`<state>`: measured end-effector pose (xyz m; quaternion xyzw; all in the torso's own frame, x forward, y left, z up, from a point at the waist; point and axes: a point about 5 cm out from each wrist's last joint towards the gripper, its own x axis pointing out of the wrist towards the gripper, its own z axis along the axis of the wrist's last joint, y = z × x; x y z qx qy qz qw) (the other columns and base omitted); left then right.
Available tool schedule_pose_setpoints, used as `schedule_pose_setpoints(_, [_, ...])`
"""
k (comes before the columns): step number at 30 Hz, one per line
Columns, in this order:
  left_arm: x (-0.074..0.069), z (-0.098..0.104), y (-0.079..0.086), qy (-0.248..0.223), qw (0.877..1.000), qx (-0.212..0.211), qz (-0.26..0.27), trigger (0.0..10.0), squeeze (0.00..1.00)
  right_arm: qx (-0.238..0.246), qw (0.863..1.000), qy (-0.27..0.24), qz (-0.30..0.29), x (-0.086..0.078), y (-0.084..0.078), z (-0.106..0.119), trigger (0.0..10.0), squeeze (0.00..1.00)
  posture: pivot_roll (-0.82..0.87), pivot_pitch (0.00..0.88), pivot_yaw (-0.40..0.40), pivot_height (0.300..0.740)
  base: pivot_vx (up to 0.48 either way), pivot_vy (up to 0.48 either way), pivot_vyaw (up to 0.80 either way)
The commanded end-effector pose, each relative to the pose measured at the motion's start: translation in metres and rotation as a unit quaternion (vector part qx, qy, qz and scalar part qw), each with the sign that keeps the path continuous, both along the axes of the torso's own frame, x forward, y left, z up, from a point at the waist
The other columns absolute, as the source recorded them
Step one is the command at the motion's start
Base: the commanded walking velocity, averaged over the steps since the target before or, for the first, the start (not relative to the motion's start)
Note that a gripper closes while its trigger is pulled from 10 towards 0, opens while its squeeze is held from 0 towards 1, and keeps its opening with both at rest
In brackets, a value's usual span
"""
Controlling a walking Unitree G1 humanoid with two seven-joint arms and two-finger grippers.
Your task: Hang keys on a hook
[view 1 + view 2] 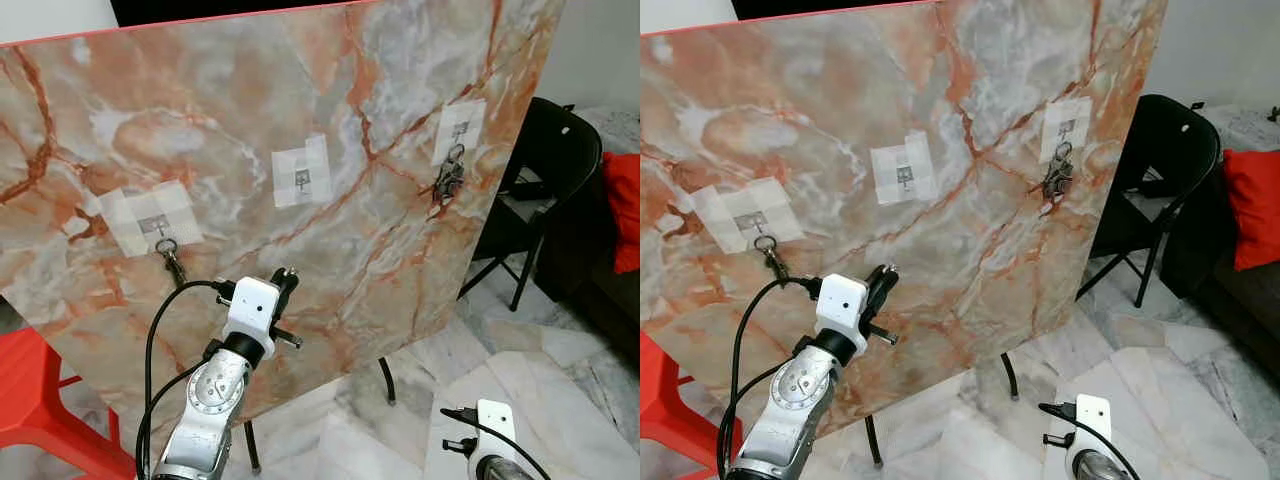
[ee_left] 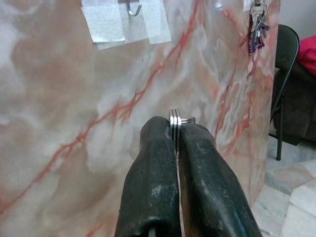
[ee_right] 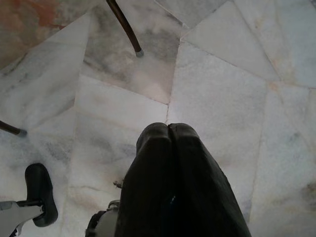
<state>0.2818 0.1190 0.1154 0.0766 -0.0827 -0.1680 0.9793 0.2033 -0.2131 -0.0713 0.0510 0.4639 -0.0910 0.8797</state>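
Three hooks point(image 1: 302, 180) (taped), two key bunches point(image 1: 447, 180).

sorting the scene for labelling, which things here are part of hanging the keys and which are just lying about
Part of the job:
- left gripper, shut on a key ring
- empty middle hook on the marble board
- left hook and right hook, each already holding keys

Just about:
- black folding chair
- red chair
- red cushion
- right gripper, idle over the floor

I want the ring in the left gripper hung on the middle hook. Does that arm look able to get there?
Probably yes: the left gripper, shut on the key ring, sits just below the bare middle hook, with open board between.
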Motion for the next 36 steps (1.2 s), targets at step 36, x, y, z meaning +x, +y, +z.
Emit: schedule_pose_setpoints(36, [-0.006, 0.014, -0.001, -0.033, 0.999, -0.01, -0.032, 10.0, 0.0, -0.001, 1.0, 0.003, -0.002, -0.001, -0.001, -0.001, 10.0, 0.0, 0.03, 0.0, -0.029, 0.736, 0.137, 0.0, 0.0])
